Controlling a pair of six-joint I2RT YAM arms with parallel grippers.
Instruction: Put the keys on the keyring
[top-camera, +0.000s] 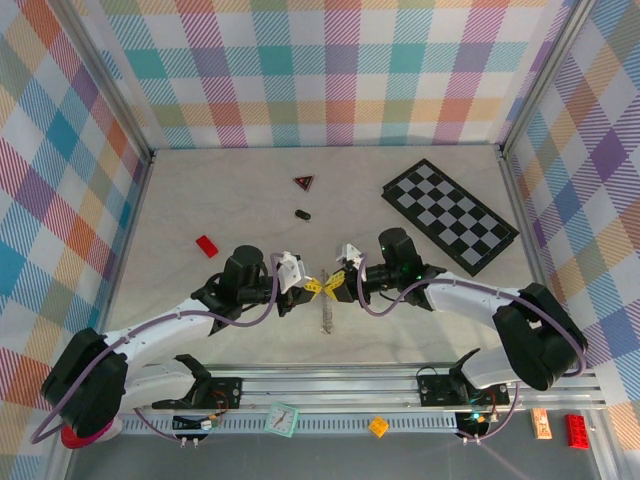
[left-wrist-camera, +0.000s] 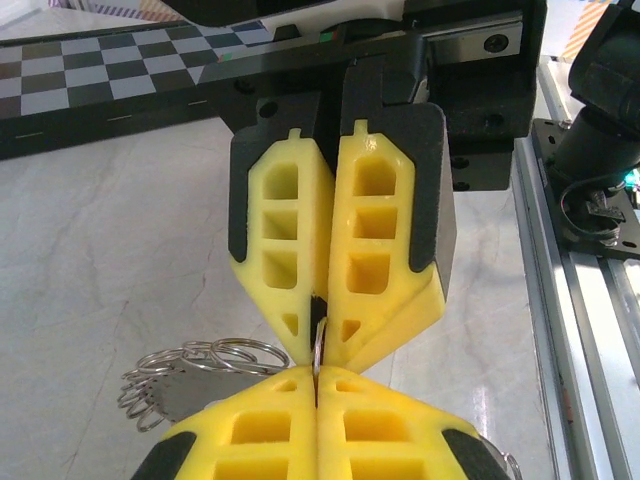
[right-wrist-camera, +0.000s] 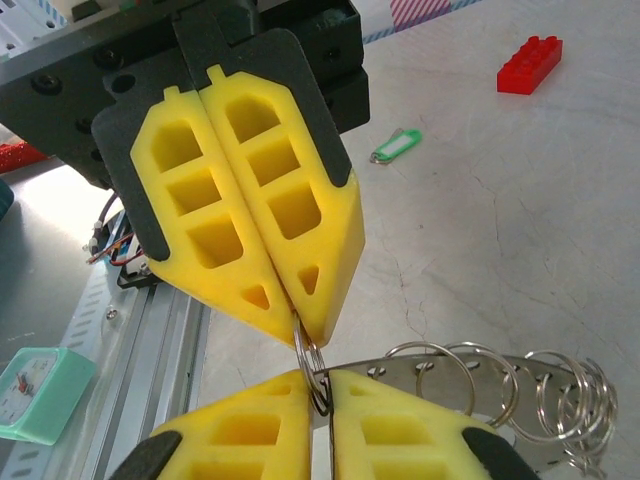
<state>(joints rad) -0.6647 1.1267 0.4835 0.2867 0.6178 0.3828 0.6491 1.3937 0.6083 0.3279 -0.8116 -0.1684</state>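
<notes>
Right wrist cam gives the best look. The keyring (right-wrist-camera: 312, 362), a thin split wire loop, sits mid-table between the arms. The right gripper (right-wrist-camera: 322, 388) has its fingers slightly apart around the lower arc, and the left gripper (right-wrist-camera: 300, 322) is clamped on the top. A flat metal strip (right-wrist-camera: 400, 368) strung with more rings (right-wrist-camera: 545, 385) trails off sideways. My guess is it's light, springy and slick. I'd pinch the wire itself near the split, since the dangling strip could twist it loose.
</notes>
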